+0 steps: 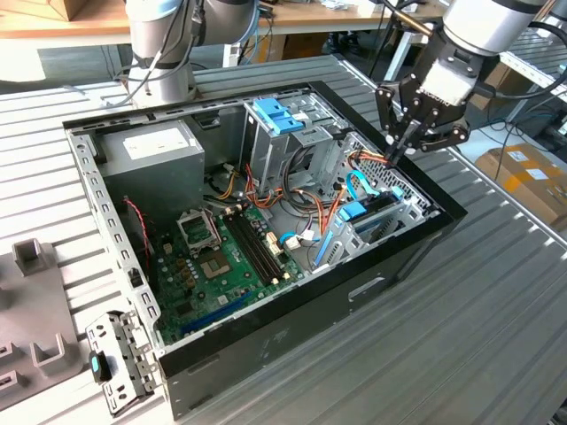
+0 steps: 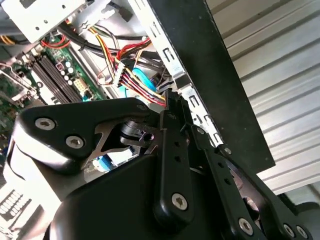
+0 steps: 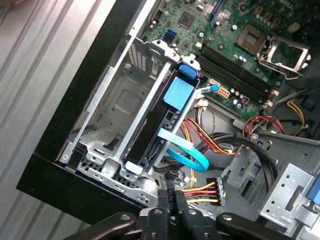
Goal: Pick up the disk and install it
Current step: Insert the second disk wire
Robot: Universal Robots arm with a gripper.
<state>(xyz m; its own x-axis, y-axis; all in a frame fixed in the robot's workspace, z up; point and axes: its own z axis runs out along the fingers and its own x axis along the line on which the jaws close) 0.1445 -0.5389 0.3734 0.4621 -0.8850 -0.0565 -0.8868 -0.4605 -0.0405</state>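
Blue-framed and standing on edge, the disk (image 3: 152,127) sits in the metal drive cage (image 3: 107,112) by the case wall, with my gripper (image 3: 171,200) hovering above its cabled end, jaws pinched together on a power cable, so I judge this the cabling stage, calling for a straight, gentle press.

No text, label, or number on any surface can be read here.

In the second wrist view the tool (image 2: 172,107) covers most of the drive cage beneath it. The disk (image 3: 150,131) sits edge-on below the tool, its label unseen.
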